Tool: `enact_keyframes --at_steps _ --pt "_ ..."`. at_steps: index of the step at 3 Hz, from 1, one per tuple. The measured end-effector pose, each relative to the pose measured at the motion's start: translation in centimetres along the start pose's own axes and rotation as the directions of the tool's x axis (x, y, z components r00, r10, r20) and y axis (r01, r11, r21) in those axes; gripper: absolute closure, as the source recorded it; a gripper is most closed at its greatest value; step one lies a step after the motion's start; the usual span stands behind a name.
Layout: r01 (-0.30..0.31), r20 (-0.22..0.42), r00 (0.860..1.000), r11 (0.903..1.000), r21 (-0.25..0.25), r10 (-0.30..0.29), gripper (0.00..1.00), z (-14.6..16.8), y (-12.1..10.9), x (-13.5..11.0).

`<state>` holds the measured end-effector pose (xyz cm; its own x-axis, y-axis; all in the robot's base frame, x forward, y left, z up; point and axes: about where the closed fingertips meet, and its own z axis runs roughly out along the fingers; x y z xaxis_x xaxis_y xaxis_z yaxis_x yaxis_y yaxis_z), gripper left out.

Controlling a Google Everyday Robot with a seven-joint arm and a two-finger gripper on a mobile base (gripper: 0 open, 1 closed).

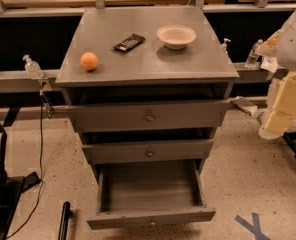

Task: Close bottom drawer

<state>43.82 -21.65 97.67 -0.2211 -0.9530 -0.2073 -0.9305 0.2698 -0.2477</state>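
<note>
**Bottom drawer pulled out at 6 o'clock, end effector off at 3**

The bottom drawer (150, 217) stands far out of the desk (148, 59), and its front edge is the part nearest the camera. The two drawers above it sit further in. Bare speckled floor (248, 179) lies open at 4 and 8 o'clock, with a blue tape cross (253, 225) at 5 o'clock. The end effector (287, 109) hangs at 3 o'clock, well apart from the drawer, which lies toward its 8 o'clock. The end effector is fully open and holds nothing.
</note>
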Motion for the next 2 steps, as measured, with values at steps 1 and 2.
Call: enact_keyframes --at_steps 1,2 --pt "0.003 0.007 1.000 0.9999 0.010 -0.003 0.00 -0.1 -0.1 -0.1" --pt "-0.018 0.065 0.998 0.9995 0.025 0.016 0.00 2.0 -0.9 0.3"
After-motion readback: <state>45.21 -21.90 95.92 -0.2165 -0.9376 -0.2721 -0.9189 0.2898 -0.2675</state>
